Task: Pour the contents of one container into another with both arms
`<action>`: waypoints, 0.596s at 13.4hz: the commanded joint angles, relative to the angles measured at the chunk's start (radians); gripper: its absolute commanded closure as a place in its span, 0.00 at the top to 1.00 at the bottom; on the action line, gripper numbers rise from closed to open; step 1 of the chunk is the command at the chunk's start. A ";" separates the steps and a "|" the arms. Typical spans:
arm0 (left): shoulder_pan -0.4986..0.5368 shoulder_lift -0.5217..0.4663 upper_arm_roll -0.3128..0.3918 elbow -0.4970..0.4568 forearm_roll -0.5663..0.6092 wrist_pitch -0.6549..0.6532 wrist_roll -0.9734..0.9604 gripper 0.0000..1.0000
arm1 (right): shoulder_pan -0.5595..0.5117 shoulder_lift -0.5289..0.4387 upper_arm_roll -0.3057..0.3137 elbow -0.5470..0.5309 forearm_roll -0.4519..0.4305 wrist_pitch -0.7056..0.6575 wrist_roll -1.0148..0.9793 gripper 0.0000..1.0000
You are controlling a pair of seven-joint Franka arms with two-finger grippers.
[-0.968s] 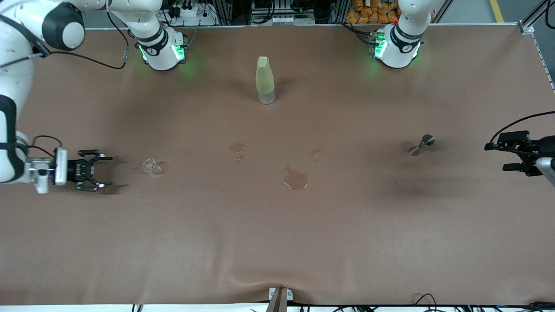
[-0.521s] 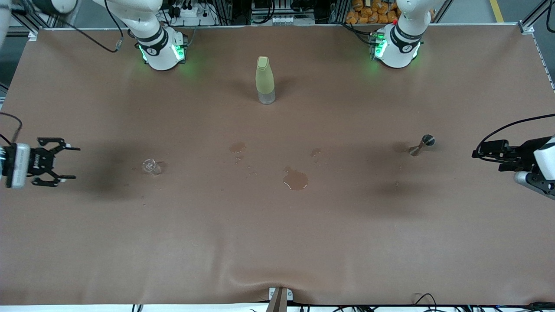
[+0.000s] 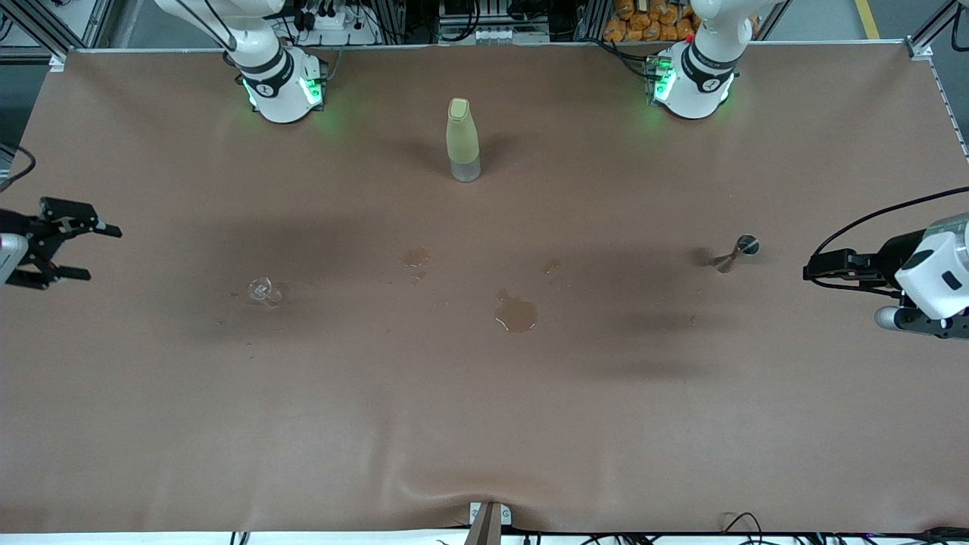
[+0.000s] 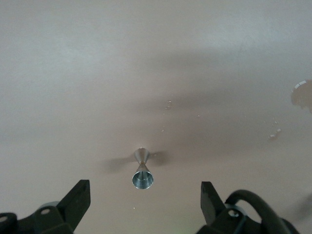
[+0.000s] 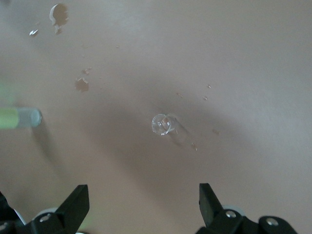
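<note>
While raised, both grippers (image 3: 79, 250) (image 3: 821, 269) (fingers spread)

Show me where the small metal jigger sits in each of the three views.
Front view: the metal jigger stands on the table toward the left arm's end, with the open left gripper apart from it.
Left wrist view: the jigger stands upright, shiny rim showing.
Right wrist view: not in it.
Shared landmark: the largest brown puddle, cut off at the picture's edge in the left wrist view.

A tall yellow-green bottle (image 3: 462, 139) with a clear base stands upright on the brown-covered worktop (image 3: 484, 424), between the two bases. Nearer the front camera lie wet brown puddles (image 3: 516, 313) (several small, one larger).
</note>
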 commanded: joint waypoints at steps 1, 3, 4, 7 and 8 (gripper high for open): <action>-0.007 -0.025 0.008 -0.014 0.030 0.004 -0.153 1.00 | 0.018 -0.099 0.030 -0.059 -0.087 0.029 0.219 1.00; -0.033 -0.026 0.008 -0.020 0.043 0.051 -0.220 1.00 | -0.002 -0.139 0.100 -0.059 -0.170 0.048 0.357 1.00; -0.033 -0.026 0.010 -0.017 0.038 0.059 -0.226 1.00 | -0.031 -0.159 0.157 -0.059 -0.205 0.050 0.438 1.00; -0.028 -0.028 0.011 -0.015 0.024 0.093 -0.228 1.00 | -0.144 -0.186 0.335 -0.061 -0.234 0.042 0.658 1.00; -0.033 -0.029 0.011 -0.015 0.026 0.099 -0.228 1.00 | -0.166 -0.196 0.376 -0.061 -0.254 0.039 0.693 1.00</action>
